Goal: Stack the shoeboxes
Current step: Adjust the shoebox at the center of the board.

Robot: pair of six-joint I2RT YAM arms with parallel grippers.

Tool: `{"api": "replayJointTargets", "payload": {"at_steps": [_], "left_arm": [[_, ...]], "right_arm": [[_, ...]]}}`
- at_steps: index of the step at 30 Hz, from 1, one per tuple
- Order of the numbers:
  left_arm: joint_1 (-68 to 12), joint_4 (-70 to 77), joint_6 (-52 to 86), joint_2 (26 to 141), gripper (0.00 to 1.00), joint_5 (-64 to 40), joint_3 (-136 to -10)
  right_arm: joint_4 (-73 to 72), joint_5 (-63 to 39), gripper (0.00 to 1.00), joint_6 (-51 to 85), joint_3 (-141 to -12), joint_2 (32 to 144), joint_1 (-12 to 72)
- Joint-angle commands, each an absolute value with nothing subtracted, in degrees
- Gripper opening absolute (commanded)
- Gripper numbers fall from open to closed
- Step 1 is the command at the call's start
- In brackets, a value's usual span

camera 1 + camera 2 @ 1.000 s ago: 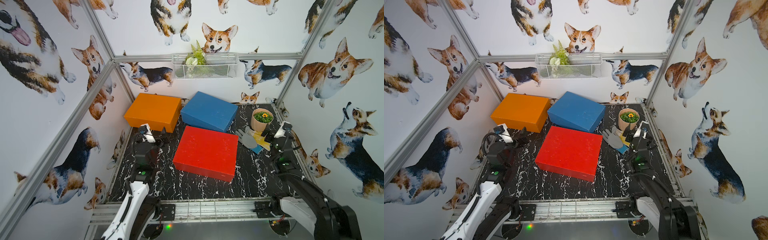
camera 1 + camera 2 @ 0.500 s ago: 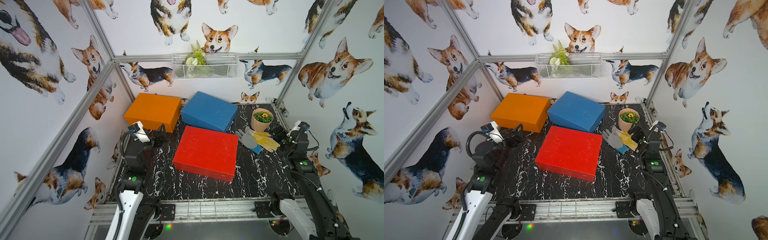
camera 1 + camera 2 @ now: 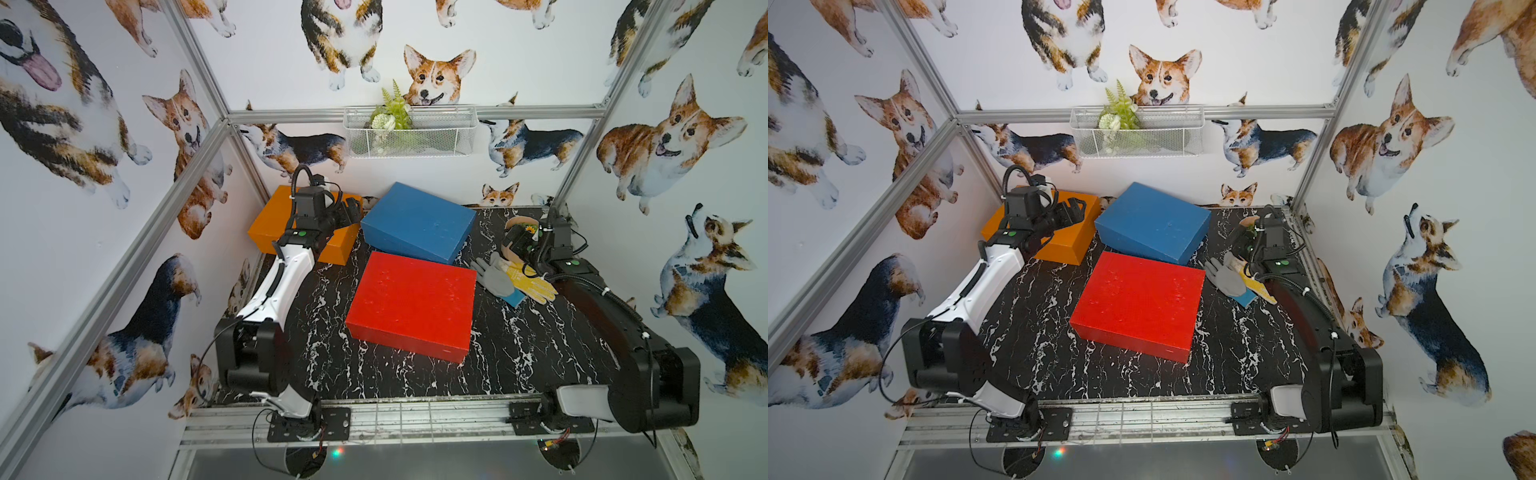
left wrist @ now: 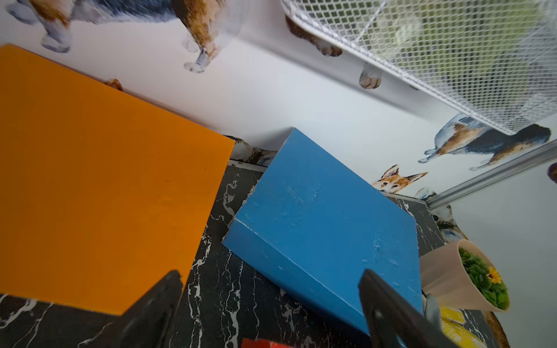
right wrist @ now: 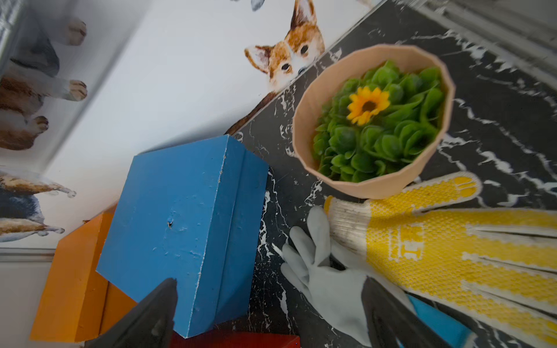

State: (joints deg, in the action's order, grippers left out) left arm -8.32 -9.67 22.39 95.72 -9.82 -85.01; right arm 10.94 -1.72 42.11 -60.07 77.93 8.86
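Three shoeboxes lie on the black marbled floor. The orange shoebox is at the back left, partly behind my left arm. At the back middle the blue shoebox sits tilted, just behind the red shoebox. My left gripper hovers open above the orange box's right end, holding nothing. My right gripper hangs open and holds nothing, beside the flower pot.
A beige flower pot stands at the back right, partly behind the right gripper. A grey glove and a yellow glove lie beside it. A wire basket hangs on the back wall.
Both arms have stretched toward the back. The left gripper went from in front of the orange box to above it, the right gripper from the right edge to beside the pot. The boxes have not moved.
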Motion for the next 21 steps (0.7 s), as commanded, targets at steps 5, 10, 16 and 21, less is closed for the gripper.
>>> {"api": "replayJointTargets", "payload": {"at_steps": [5,10,16,21], "left_arm": [[-12.22,-21.77,18.51,115.66,0.93,-11.67,-106.68],[-15.08,-29.38,16.44,126.70,0.93,-8.82,-120.51],[-15.38,-32.88,16.14,134.53,0.93,-6.91,-129.61],[-15.22,-33.76,15.21,136.98,0.94,-4.57,-132.02]], "right_arm": [[9.29,-3.94,0.95,43.59,-64.09,87.20,10.94],[7.40,-6.59,0.93,44.02,-65.53,93.29,11.07],[6.60,-10.28,0.89,44.04,-68.44,99.64,11.81],[5.98,-10.27,0.89,44.03,-69.69,102.24,12.87]]}}
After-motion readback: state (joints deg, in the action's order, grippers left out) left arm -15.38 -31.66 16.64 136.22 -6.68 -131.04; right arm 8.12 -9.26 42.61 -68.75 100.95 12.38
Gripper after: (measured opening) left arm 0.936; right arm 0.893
